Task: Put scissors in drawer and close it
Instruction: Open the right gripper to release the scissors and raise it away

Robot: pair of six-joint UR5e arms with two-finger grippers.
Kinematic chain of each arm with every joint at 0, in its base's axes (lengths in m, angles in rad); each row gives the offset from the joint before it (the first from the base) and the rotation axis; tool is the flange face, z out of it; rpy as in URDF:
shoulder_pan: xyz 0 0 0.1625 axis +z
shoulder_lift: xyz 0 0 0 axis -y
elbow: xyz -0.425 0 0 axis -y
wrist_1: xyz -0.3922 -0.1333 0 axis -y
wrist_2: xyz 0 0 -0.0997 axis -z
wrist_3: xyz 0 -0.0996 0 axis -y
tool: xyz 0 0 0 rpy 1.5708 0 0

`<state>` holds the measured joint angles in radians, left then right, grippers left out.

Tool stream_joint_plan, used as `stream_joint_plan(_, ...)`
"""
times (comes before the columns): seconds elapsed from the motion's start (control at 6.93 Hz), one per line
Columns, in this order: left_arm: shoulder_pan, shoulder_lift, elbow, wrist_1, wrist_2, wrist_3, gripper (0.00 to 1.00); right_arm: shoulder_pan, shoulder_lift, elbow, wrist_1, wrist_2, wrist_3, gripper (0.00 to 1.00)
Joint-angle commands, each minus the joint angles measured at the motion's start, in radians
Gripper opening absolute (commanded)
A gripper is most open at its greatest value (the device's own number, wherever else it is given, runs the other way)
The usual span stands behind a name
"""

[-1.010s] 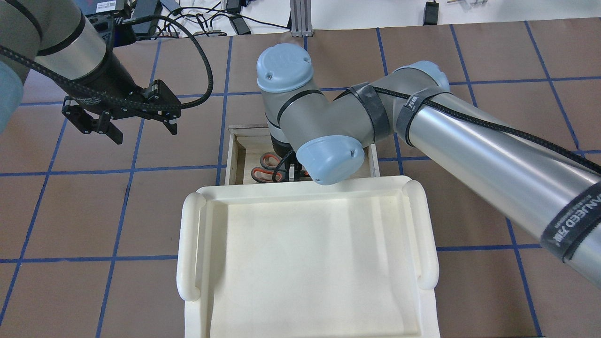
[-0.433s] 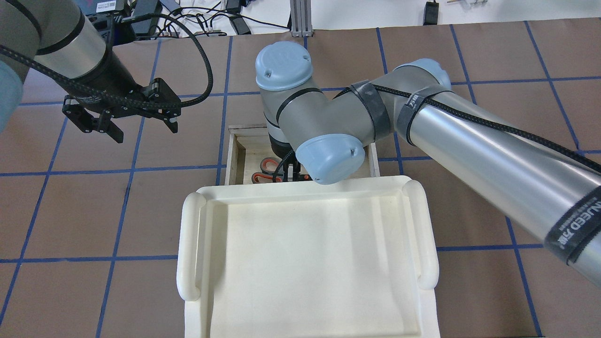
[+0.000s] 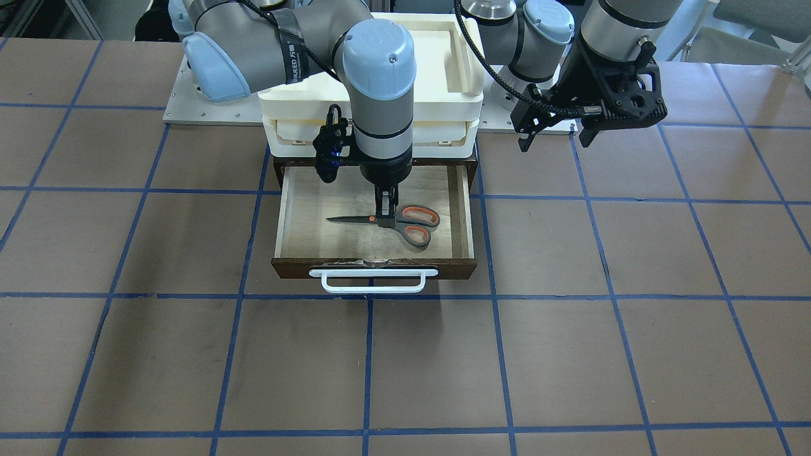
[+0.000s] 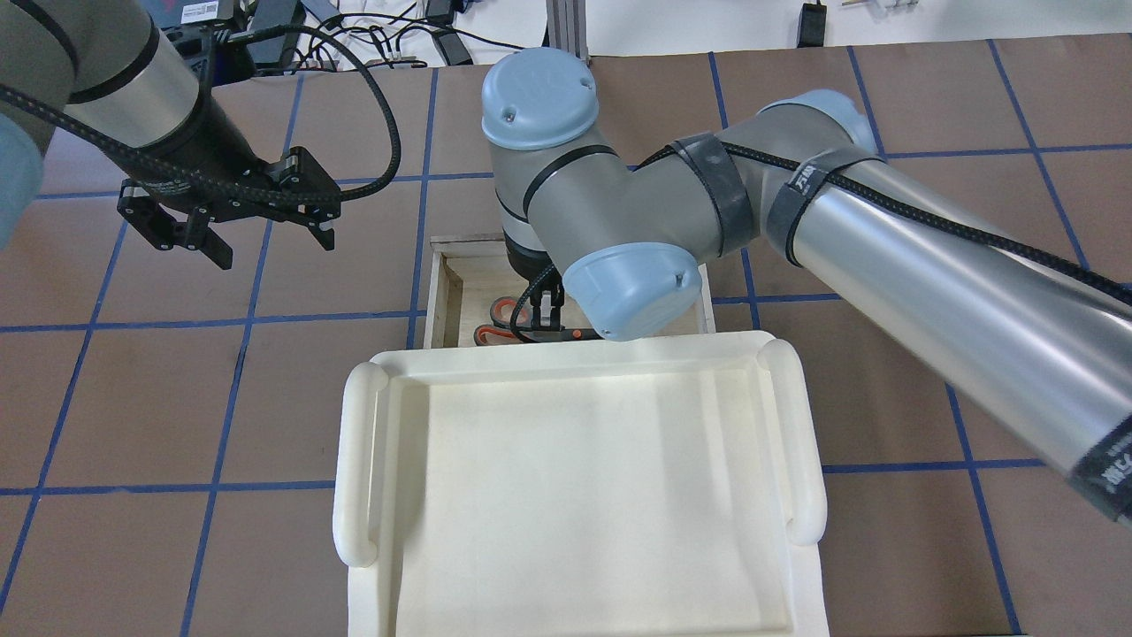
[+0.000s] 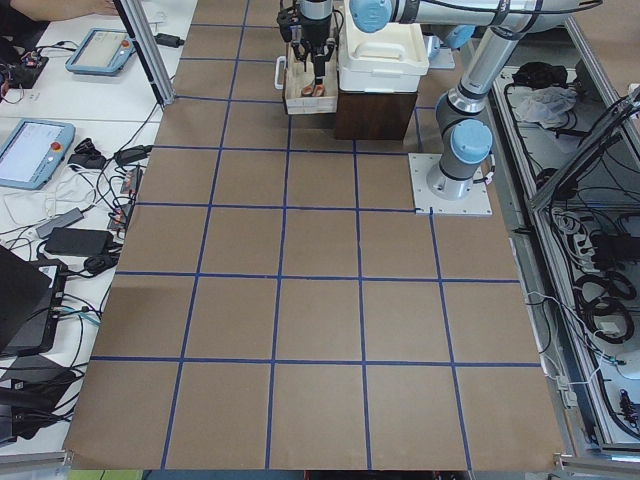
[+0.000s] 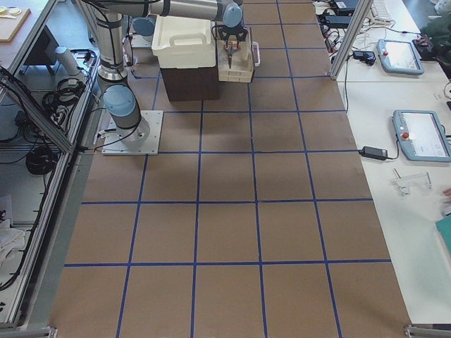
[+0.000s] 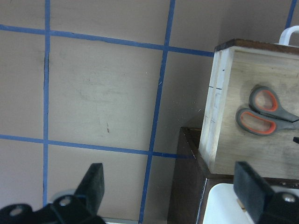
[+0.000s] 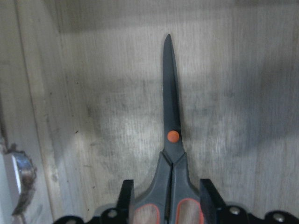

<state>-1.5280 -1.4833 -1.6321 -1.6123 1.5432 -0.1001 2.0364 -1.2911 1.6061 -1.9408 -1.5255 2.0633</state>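
Note:
The scissors (image 3: 405,225) lie flat on the pale floor of the open drawer (image 3: 298,215), blades pointing to the view's left. They also show in the overhead view (image 4: 500,310), the left wrist view (image 7: 261,114) and the right wrist view (image 8: 172,121). My right gripper (image 3: 386,210) points straight down into the drawer. Its fingers (image 8: 126,196) stand slightly apart on either side of the scissors' neck, just above the handles. My left gripper (image 4: 239,243) is open and empty, hovering over the table beside the drawer.
A cream-white plastic tray (image 4: 358,460) sits on top of the dark brown cabinet (image 7: 187,186) behind the drawer. The white bar handle (image 3: 372,282) faces the operators' side. Brown table with blue grid lines surrounds the cabinet.
The scissors sank a little onto the drawer floor and then stayed put. My right arm's wrist has since lifted and shifted slightly. The left arm has not moved.

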Motion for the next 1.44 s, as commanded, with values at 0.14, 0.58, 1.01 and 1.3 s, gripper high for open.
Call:
stream_joint_plan(0.14, 0.0, -0.014, 0.0, 0.002, -0.003, 0.017, 1.0, -0.051, -0.042, -0.067, 0.006, -0.015, -0.122, 0.57)
stream_joint_plan(0.58, -0.001, -0.017, -0.008, 0.005, -0.003, 0.017, 1.0, -0.247, -0.153, -0.068, 0.1, -0.004, -0.455, 0.57)
stream_joint_plan(1.01, 0.005, -0.028, -0.006, 0.025, -0.009, 0.016, 1.0, -0.373, -0.197, -0.066, 0.18, -0.013, -0.748, 0.65)
stream_joint_plan(1.3, 0.006, -0.029, -0.005, 0.029, 0.0, 0.022, 1.0, -0.401, -0.203, -0.066, 0.178, -0.013, -0.802, 0.65)
